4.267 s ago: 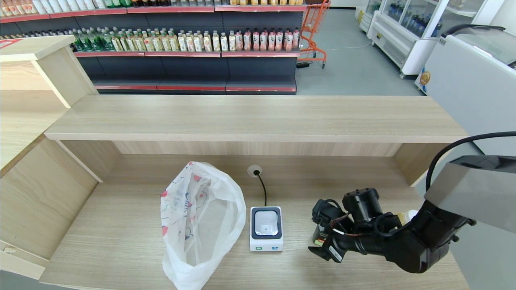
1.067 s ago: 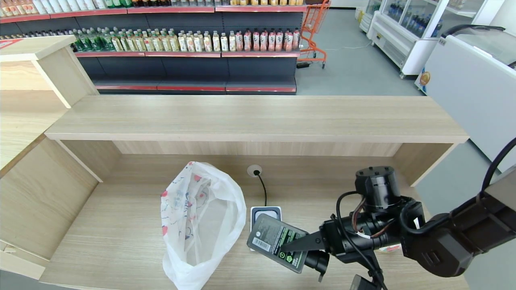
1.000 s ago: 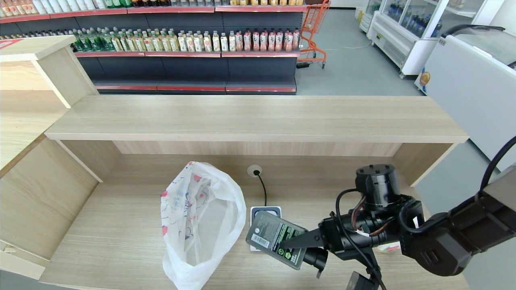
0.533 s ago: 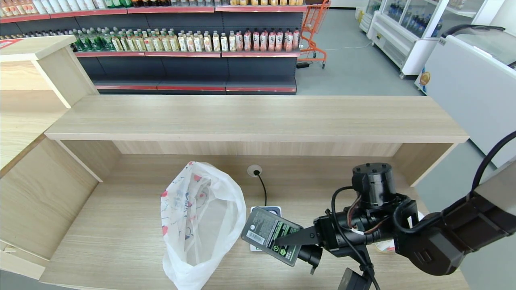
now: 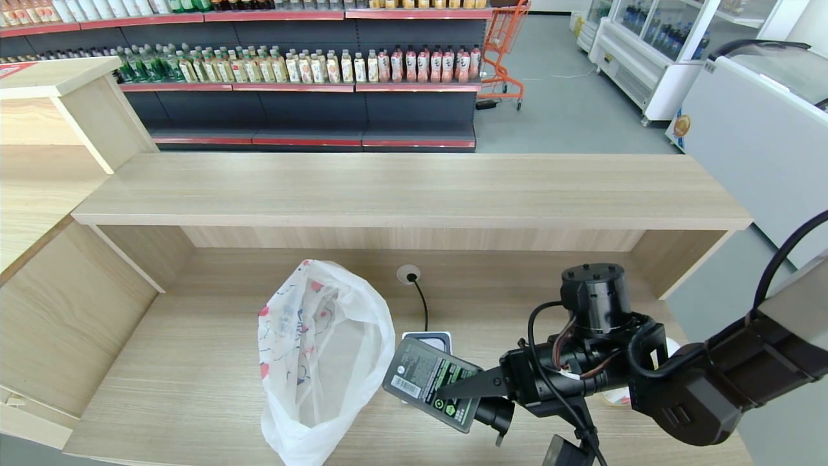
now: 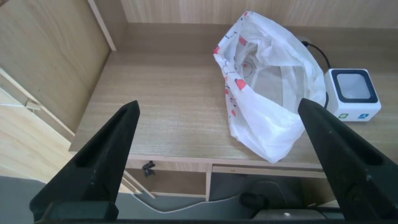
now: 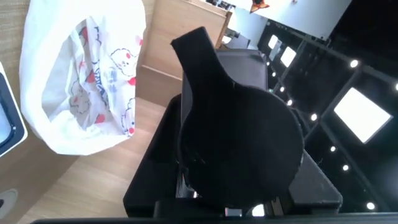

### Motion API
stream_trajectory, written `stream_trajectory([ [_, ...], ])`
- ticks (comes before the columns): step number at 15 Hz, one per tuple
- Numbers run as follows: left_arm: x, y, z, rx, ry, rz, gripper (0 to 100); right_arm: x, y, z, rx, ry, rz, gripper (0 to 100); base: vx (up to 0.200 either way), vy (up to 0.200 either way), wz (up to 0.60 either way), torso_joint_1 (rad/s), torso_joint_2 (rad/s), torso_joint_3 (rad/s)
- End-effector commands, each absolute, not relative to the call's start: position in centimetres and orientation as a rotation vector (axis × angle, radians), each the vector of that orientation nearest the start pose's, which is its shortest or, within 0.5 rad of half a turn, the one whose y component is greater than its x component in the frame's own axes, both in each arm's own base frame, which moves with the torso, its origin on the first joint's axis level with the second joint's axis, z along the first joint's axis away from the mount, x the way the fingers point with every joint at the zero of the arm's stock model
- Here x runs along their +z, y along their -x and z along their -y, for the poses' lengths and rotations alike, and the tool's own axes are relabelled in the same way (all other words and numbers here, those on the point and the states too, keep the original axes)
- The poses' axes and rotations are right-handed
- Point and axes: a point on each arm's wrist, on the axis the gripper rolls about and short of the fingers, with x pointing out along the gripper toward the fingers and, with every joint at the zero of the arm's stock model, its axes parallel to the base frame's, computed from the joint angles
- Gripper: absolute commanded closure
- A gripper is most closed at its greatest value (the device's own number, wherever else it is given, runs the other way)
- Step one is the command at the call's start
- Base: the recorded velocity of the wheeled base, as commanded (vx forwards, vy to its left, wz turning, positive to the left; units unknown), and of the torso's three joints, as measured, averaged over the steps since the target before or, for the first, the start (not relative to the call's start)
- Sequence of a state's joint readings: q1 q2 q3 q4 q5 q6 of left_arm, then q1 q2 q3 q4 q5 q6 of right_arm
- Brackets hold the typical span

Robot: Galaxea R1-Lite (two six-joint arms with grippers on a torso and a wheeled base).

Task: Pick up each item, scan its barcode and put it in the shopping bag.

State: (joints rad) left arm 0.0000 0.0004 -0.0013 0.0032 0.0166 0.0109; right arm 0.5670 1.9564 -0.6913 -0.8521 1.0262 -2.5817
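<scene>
- Right tool: closed on one end of a dark grey bottle, which it holds clear of the table.
- Bottle: tilted, above the scanner and just beside the shopping bag. Its barcode label faces upward, away from the scanner window.
- Left tool: fingers spread wide and holding nothing, above the near table edge, well apart from the bag.
- Shopping bag: lies open on the table beside the scanner. No item can be made out inside it.
- Progress, as a judgement: the pick-up of this bottle is done. Whether its scan has registered cannot be told. Bagging is left.
- A pale object shows partly behind the right arm. It is probably another item awaiting the same cycle.
</scene>
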Motion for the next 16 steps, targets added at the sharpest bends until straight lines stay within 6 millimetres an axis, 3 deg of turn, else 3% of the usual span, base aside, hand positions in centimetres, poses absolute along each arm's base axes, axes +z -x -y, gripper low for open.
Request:
stream_trajectory([
  [1,7.6,2.3,0.0,0.017,-0.011,-0.002,0,11.5,-25.5,-19.1,1.068,1.715,1.662,100,0.000,0.000,0.00,0.000,0.00,0.000],
  [3,7.6,2.3,0.0,0.017,-0.011,-0.002,0,13.1,-24.4,-19.5,1.165,1.573,1.545,100,0.000,0.000,0.00,0.000,0.00,0.000],
  [4,7.6,2.3,0.0,0.017,-0.011,-0.002,0,15.2,-22.5,-20.2,1.231,1.435,1.498,100,0.000,0.000,0.00,0.000,0.00,0.000],
  [5,7.6,2.3,0.0,0.017,-0.011,-0.002,0,17.2,-21.9,-19.6,1.190,1.408,1.500,100,0.000,0.000,0.00,0.000,0.00,0.000],
  [8,7.6,2.3,0.0,0.017,-0.011,-0.002,0,17.1,-19.9,-14.8,1.348,1.191,1.078,100,0.000,0.000,0.00,0.000,0.00,0.000],
  [9,7.5,2.3,0.0,0.017,-0.011,-0.003,0,17.3,-19.7,-14.5,1.362,1.156,1.035,100,0.000,0.000,0.00,0.000,0.00,0.000],
  [10,7.6,2.3,0.0,0.017,-0.011,-0.002,0,19.4,-19.3,-12.6,1.358,1.013,0.857,100,0.000,0.000,0.00,0.000,0.00,0.000],
  [12,7.6,2.3,0.0,0.017,-0.011,-0.002,0,21.5,-17.5,-9.5,1.265,0.751,0.510,100,0.000,0.000,0.00,0.000,0.00,0.000],
  [14,7.6,2.3,0.0,0.017,-0.011,-0.002,0,21.2,-14.3,-7.2,1.052,0.317,0.130,100,0.000,0.000,0.00,0.000,0.00,0.000],
  [16,7.6,2.3,0.0,0.017,-0.011,-0.002,0,18.7,-13.2,-6.7,0.884,-0.050,-0.191,100,0.000,0.000,0.00,0.000,0.00,0.000],
])
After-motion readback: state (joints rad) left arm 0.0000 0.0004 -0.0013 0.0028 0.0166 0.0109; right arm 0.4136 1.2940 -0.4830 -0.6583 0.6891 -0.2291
